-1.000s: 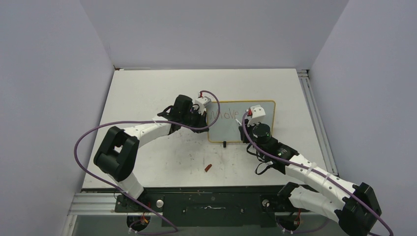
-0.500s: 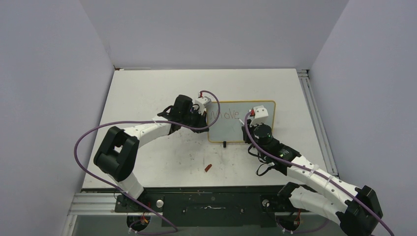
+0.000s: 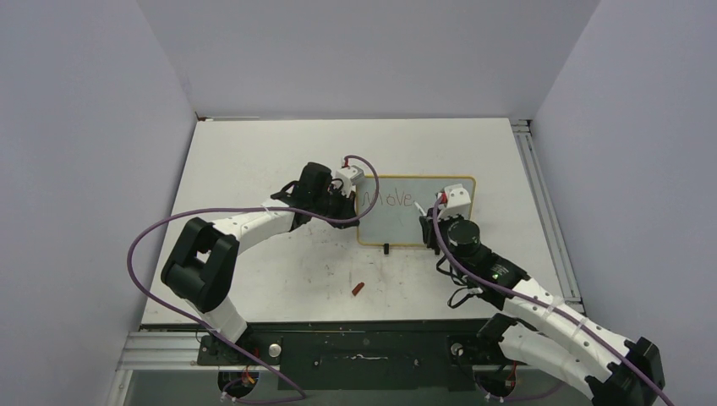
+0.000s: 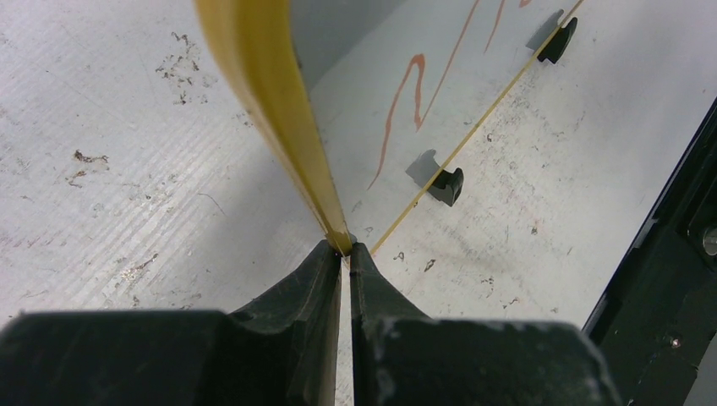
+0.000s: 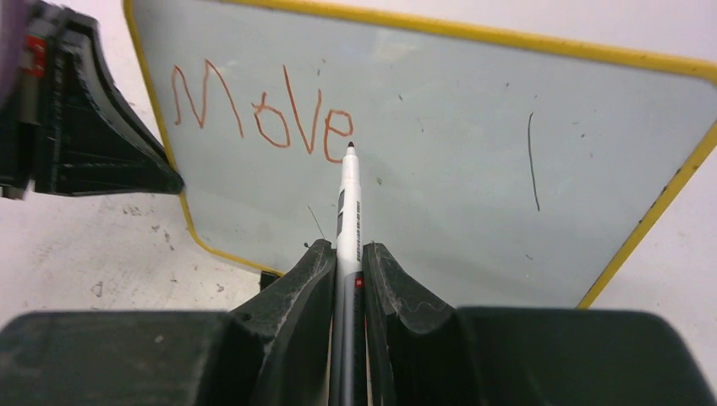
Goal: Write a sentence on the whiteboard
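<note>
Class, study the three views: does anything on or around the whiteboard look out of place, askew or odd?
Two things. A small red piece, possibly a pen cap, lies loose on the table, apart from the whiteboard. A stray dark vertical stroke marks the board, far right of the lettering.

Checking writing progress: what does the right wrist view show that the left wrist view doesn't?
Right wrist only: the right claw holding a marker, its tip by the "e" of the whole word "Move". Left wrist only: the left claw pinching the yellow frame of the whiteboard close up. Both: the board's pale face with reddish strokes, and the scuffed table.
</note>
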`<state>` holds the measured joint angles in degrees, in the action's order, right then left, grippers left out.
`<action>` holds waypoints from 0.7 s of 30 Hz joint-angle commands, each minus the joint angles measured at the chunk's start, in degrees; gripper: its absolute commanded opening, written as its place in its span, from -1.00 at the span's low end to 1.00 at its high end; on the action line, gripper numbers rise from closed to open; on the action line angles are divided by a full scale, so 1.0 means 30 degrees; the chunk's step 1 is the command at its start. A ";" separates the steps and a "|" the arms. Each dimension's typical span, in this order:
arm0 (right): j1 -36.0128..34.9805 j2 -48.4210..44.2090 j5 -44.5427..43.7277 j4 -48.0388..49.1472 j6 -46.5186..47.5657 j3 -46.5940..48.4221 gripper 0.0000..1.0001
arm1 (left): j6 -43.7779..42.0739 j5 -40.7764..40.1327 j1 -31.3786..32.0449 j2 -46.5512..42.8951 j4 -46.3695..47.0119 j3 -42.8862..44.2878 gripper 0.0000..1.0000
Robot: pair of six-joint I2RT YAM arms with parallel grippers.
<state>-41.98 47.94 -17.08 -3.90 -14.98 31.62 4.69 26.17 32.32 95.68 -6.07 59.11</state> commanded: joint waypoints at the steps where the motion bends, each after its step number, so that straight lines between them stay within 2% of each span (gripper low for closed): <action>1: -0.0320 -0.1930 -0.0201 0.0251 0.0369 -0.0014 -0.89 | -0.0464 -0.0275 0.0155 -0.0164 -0.0467 0.0800 -0.91; 7: -0.0243 -0.2940 -0.1570 -0.0065 0.0076 -0.0109 -0.89 | -0.0654 -0.0382 0.0127 -0.0236 -0.0700 0.0895 -0.91; 21: 0.2008 -0.2006 0.1017 0.0572 -0.0012 -0.0153 -0.89 | -0.0713 -0.0520 0.0156 -0.0193 -0.0849 0.0978 -0.91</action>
<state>-37.19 40.34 -16.88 -4.78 -14.61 31.09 3.79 25.85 32.34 95.68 -7.60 59.94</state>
